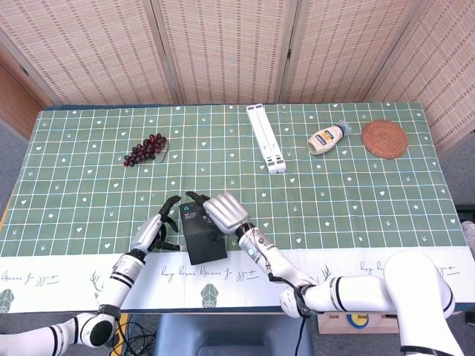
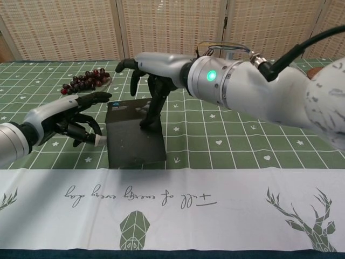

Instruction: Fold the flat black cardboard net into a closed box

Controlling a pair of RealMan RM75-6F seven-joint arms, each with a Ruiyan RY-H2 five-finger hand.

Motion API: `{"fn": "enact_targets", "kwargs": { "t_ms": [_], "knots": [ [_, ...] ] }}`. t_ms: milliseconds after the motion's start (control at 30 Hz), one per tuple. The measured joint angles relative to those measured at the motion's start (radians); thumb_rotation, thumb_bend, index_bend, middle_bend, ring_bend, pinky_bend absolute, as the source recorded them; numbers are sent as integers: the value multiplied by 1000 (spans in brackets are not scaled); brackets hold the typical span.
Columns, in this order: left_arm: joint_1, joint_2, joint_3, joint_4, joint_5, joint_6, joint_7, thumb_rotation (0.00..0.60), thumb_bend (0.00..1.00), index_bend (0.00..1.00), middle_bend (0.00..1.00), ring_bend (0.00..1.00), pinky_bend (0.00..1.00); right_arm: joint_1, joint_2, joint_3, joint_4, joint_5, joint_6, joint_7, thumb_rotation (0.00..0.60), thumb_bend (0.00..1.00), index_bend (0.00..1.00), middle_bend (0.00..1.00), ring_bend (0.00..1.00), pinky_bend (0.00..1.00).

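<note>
Chest view shows the right hand (image 2: 153, 81) palm down over the black cardboard box (image 2: 135, 135), its fingers pointing downward with their tips touching the box's flat top panel toward the far edge; it presses rather than grips, with nothing enclosed in it. The box lies directly beneath that hand and extends from it toward the robot. Just to the left of the box, the left hand (image 2: 73, 118) has its fingers loosely curled and apart, holding nothing, with its fingertips right at the box's left side; whether they actually touch the cardboard cannot be told. In the head view the right hand (image 1: 223, 213) covers the far right part of the box (image 1: 202, 239), and the left hand (image 1: 156, 231) sits beside the box's left edge. Beyond the left hand, well apart, lies a bunch of dark grapes (image 1: 145, 148) on the green checked tablecloth (image 1: 89, 200). Far beyond the right hand lie a white folding stand (image 1: 266, 138), a squeeze bottle (image 1: 326, 138) on its side and a round woven coaster (image 1: 384, 139).
</note>
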Motion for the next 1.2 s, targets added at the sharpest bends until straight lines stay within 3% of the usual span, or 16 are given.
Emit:
{"fn": "enact_targets", "kwargs": {
  "t_ms": [667,1033,1200],
  "knots": [
    [49,146,16,-116,5,39,79,600,95,0,0,444,743,-18,-55,-95,64,-116,66,-195,600,7,137,233,612,1000],
    [68,214,19,-163,33,54,63,600,95,0,0,432,743,-34,-97,-126,146,-257,80,-213,600,255,325,341,649,1000],
    [75,230,25,-172,47,58,50,600,95,0,0,428,744,-43,-124,-132,187,-310,88,-219,600,264,368,368,653,1000]
  ]
}}
